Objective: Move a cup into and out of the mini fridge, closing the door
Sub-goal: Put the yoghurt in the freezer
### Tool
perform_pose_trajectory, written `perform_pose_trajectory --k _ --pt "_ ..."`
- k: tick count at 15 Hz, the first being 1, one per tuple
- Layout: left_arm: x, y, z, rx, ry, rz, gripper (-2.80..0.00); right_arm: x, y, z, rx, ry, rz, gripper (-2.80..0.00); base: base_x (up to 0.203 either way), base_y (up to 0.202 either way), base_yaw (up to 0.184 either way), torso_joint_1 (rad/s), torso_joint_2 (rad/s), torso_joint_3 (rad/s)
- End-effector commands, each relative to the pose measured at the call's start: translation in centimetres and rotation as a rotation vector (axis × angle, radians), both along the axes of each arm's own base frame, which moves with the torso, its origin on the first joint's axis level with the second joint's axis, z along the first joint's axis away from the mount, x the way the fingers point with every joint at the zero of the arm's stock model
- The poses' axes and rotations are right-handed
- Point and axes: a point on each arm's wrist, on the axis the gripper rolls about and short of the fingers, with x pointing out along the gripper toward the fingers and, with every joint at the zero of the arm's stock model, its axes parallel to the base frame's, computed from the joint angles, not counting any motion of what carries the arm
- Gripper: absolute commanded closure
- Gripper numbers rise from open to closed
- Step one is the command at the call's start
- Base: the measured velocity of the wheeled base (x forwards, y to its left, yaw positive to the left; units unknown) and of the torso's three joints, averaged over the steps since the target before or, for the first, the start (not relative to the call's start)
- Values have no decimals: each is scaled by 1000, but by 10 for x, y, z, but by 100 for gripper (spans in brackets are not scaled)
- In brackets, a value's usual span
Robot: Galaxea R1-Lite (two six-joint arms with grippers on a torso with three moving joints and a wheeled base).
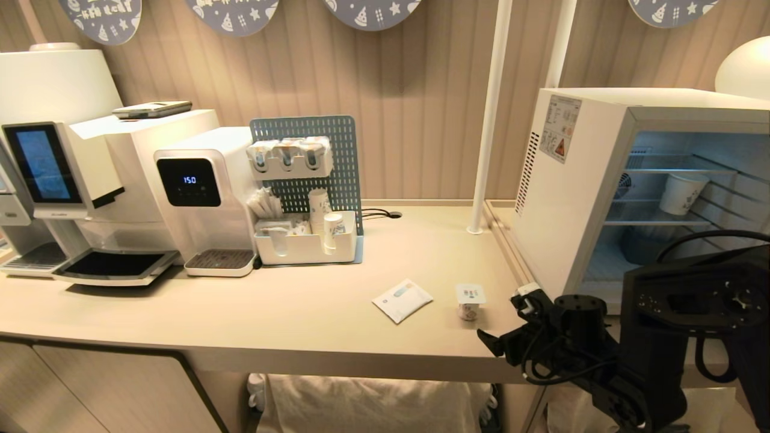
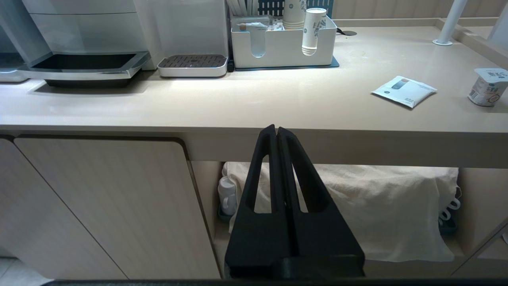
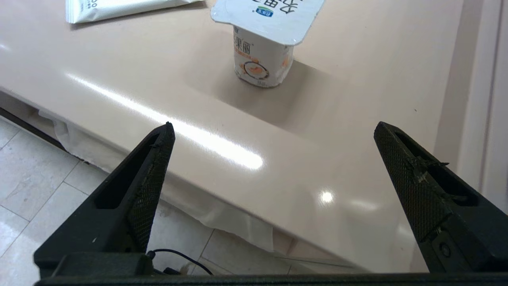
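Observation:
The cup (image 1: 470,300), a short white tub with a flat foil lid, stands upright on the beige counter (image 1: 289,313), just left of the mini fridge (image 1: 571,186). It also shows in the right wrist view (image 3: 262,59) and the left wrist view (image 2: 487,87). My right gripper (image 1: 499,317) hovers over the counter's front edge, just right of the cup, open and empty (image 3: 274,127). A grey frame edges the fridge's front and wire shelves show behind it. I cannot tell whether the door is shut. My left gripper (image 2: 276,128) is shut and parked below the counter's front edge.
A white sachet (image 1: 402,299) lies left of the cup. A taller paper cup (image 1: 683,192) sits on a fridge shelf. Further back stand a white organiser with paper cups (image 1: 307,243), a water dispenser (image 1: 204,204), a coffee machine (image 1: 60,180) and a white pole (image 1: 487,120).

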Motion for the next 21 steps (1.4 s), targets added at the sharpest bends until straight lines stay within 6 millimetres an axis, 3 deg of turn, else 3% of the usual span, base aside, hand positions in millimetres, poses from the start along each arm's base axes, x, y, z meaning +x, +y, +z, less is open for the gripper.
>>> perform_pose_trajectory --k 1,6,12,21 --pt "0 0 0 0 3 2 0 13 6 3 7 -28 0 -280 0 0 0 0 0 0" --pt "0 0 0 0 3 2 0 45 19 -10 -14 -2 -24 -280 0 0 0 0 0 0" --pt "0 0 0 0 3 1 0 67 26 -28 -45 33 -59 -280 0 0 0 0 0 0" --pt "0 0 0 0 3 1 0 95 35 -27 -61 57 -70 -280 0 0 0 0 0 0"
